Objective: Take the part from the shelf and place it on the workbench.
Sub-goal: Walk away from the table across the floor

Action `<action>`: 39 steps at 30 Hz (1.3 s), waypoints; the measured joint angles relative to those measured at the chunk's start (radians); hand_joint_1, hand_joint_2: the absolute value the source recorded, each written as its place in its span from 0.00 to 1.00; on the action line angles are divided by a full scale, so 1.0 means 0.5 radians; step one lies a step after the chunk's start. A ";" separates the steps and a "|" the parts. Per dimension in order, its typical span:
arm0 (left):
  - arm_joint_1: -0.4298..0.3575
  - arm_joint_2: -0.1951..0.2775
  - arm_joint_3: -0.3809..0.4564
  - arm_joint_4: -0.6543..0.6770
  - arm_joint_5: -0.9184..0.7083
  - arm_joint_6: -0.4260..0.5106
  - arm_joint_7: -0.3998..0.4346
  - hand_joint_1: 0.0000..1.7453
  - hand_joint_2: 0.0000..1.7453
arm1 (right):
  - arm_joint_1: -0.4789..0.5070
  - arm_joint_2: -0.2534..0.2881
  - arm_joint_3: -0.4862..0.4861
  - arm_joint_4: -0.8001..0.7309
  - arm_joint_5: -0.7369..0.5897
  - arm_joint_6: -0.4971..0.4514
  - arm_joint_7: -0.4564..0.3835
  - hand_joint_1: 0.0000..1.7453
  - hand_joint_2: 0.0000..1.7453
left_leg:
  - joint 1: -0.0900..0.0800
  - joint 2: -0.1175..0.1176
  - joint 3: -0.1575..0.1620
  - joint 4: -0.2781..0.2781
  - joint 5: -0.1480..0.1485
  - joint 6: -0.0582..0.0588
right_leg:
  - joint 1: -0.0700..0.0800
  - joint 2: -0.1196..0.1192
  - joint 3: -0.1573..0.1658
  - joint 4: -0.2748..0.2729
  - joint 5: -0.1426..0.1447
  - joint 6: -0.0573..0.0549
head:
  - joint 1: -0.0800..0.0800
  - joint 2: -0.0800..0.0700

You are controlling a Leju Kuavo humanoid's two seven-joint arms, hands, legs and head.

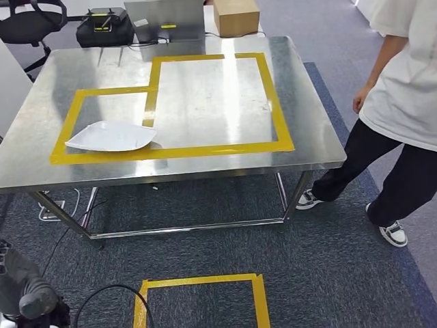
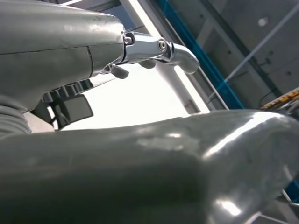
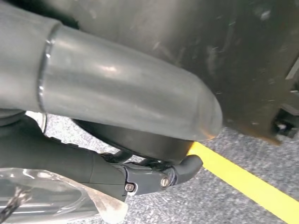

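The white part lies flat on the steel workbench, inside the yellow tape outline, well ahead of the left hand hanging low by the floor. Its fingers stretch out, holding nothing. Right hand: I cannot tell its grip.

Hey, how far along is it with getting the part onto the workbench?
Done, it seems: a white part lies flat on the workbench, inside the left yellow-taped box. In hand: the left hand hangs low by the floor; whether it holds anything is unclear. Left: apparently nothing, unless more parts follow.
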 joint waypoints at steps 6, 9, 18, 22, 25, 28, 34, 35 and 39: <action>0.045 -0.006 0.027 0.000 -0.001 0.003 -0.001 0.00 0.00 | 0.001 0.000 -0.003 0.001 -0.004 -0.011 -0.002 0.00 0.00 | 0.009 -0.021 -0.105 0.540 -0.421 -0.040 | 0.003 -0.010 -0.117 0.009 0.121 -0.061 | -0.006 0.000; 0.077 -0.016 0.051 0.000 -0.023 0.004 -0.003 0.00 0.00 | 0.000 0.000 -0.005 0.001 -0.011 -0.013 -0.004 0.00 0.00 | 0.006 -0.026 0.097 0.351 -0.312 -0.018 | 0.008 -0.005 -0.204 0.038 0.169 -0.056 | -0.006 0.000; 0.245 -0.159 0.311 0.077 0.099 -0.041 0.222 0.00 0.00 | 0.008 0.004 -0.039 0.002 -0.043 -0.038 -0.002 0.00 0.00 | -0.005 -0.021 0.249 -0.081 -0.181 0.082 | 0.005 0.003 -0.347 0.196 0.080 0.032 | 0.000 0.000; 0.271 -0.319 0.630 0.377 0.116 -0.240 0.332 0.00 0.00 | 0.008 0.004 -0.062 0.002 -0.046 -0.036 -0.012 0.00 0.00 | -0.017 -0.012 0.124 -0.073 -0.086 0.097 | 0.005 0.003 -0.409 0.601 -0.142 0.046 | 0.007 0.000; 0.212 -0.432 0.971 0.740 0.006 -0.389 0.349 0.00 0.00 | 0.005 0.003 -0.067 0.001 -0.034 -0.023 -0.010 0.00 0.00 | -0.022 -0.005 0.036 -0.051 -0.025 0.083 | 0.007 0.002 -0.168 0.367 0.012 0.032 | 0.007 0.000; 0.049 -0.469 1.338 1.297 -0.224 -0.425 0.240 0.00 0.00 | -0.006 0.002 -0.068 -0.002 -0.009 0.005 0.001 0.00 0.00 | -0.028 -0.005 -0.009 -0.040 0.039 0.054 | 0.017 0.005 0.070 -0.011 -0.015 0.002 | 0.010 0.000; -0.210 -0.412 1.903 2.483 -0.587 -0.235 0.303 0.00 0.00 | -0.008 -0.005 -0.068 0.000 0.021 0.037 0.032 0.00 0.00 | -0.004 -0.023 -0.088 0.167 -0.202 -0.030 | 0.014 -0.007 -0.032 -0.054 0.088 -0.083 | 0.001 0.000; -0.239 -0.399 1.935 2.638 -0.661 -0.220 0.410 0.00 0.00 | -0.009 -0.007 -0.068 -0.001 0.028 0.046 0.042 0.00 0.00 | 0.001 -0.026 -0.109 0.303 -0.309 -0.041 | 0.014 -0.010 -0.059 -0.052 0.111 -0.085 | -0.001 0.000; -0.319 -0.363 1.963 3.075 -0.876 -0.275 0.860 0.00 0.00 | -0.014 -0.014 -0.068 -0.001 0.057 0.060 0.071 0.00 0.00 | 0.024 -0.027 -0.002 0.477 -0.291 -0.067 | 0.009 -0.018 -0.178 -0.006 0.188 -0.068 | -0.002 0.000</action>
